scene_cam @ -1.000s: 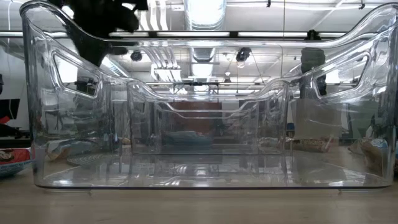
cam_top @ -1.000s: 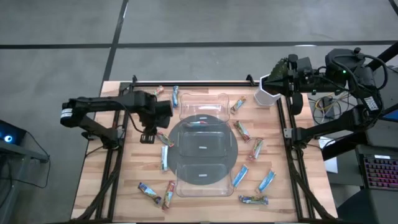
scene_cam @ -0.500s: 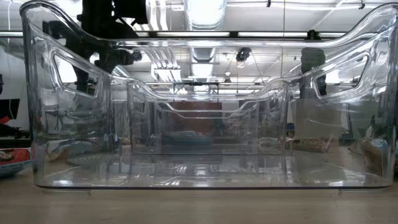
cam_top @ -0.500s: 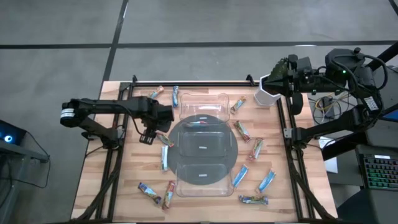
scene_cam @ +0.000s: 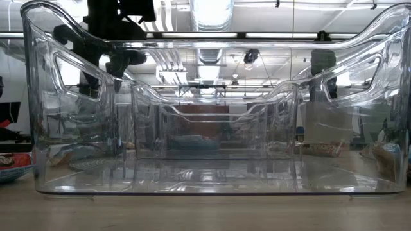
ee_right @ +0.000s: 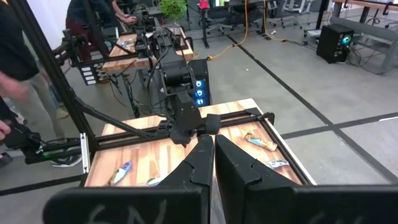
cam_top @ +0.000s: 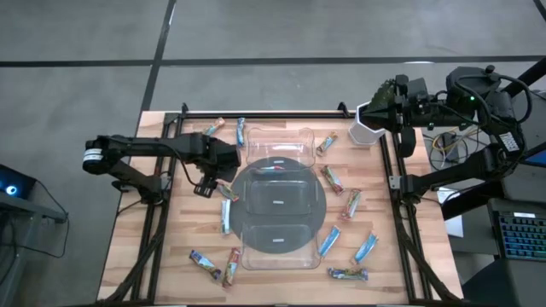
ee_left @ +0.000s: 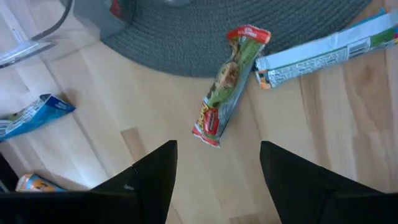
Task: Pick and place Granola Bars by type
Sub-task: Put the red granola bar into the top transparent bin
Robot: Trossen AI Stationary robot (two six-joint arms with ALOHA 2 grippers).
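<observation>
My left gripper [ee_left: 217,180] points down, open, over bare wood left of the clear tray [cam_top: 256,136]. Just ahead of its fingers a red-and-green granola bar [ee_left: 227,84] lies flat, its far end on the grey round mat [ee_left: 186,37]. A light blue bar [ee_left: 323,53] lies beside it and another blue bar [ee_left: 31,115] farther off. In the high view the gripper [cam_top: 207,183] stands next to that red-and-green bar [cam_top: 227,191]. My right gripper [ee_right: 213,155] is shut and held high at the table's far right corner [cam_top: 375,115].
Several more bars lie around the tray: at the far left [cam_top: 213,128], along the right side [cam_top: 331,177], [cam_top: 365,247], and at the near edge [cam_top: 205,263], [cam_top: 348,274]. A white container [cam_top: 367,133] stands at the far right. The tray wall [scene_cam: 64,96] fills the low view.
My left gripper has come down a little toward the table and has rolled about its own axis, staying above the spot beside the red-and-green bar. The bars and the tray lie as before.
</observation>
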